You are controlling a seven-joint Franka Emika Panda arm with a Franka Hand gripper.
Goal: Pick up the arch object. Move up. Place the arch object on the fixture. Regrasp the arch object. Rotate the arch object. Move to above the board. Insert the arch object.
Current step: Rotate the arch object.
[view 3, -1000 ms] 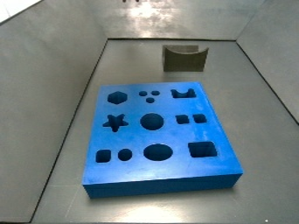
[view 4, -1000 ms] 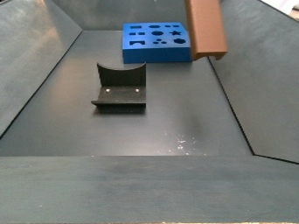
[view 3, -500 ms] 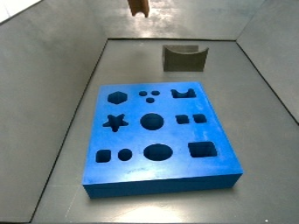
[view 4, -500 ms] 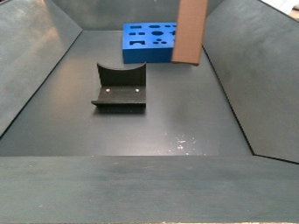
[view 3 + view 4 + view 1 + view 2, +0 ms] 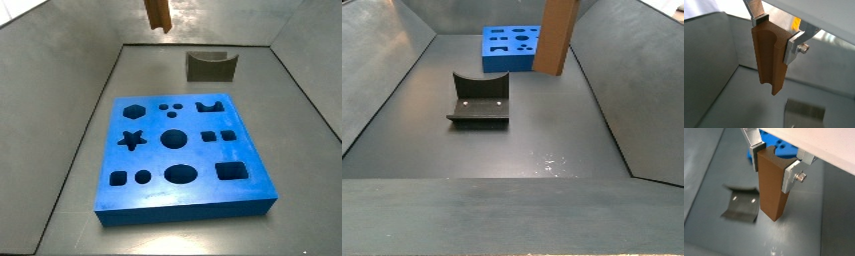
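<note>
My gripper [image 5: 777,32] [image 5: 774,164] is shut on the upper end of the arch object [image 5: 769,57] [image 5: 772,188]. This orange-brown bar hangs upright, its curved notch up between the silver fingers [image 5: 794,45]. In both side views only the arch object [image 5: 158,14] [image 5: 556,37] shows, high in the air, with the gripper cut off above it. The fixture [image 5: 210,66] [image 5: 480,100] [image 5: 741,208], a dark block with a scooped top, stands bare on the floor, below and to one side of the bar. The blue board [image 5: 187,150] [image 5: 513,47] [image 5: 777,150] lies flat with its cutouts unfilled.
Sloping grey walls [image 5: 389,70] close in the bin floor on all sides. A pale grey patch [image 5: 805,111] shows on the floor below the bar in a wrist view; what it is cannot be told.
The arch object, held throughout, has swung from tilted to upright. It now shows more in one side view than it did a second ago. Board and fixture have not moved.
</note>
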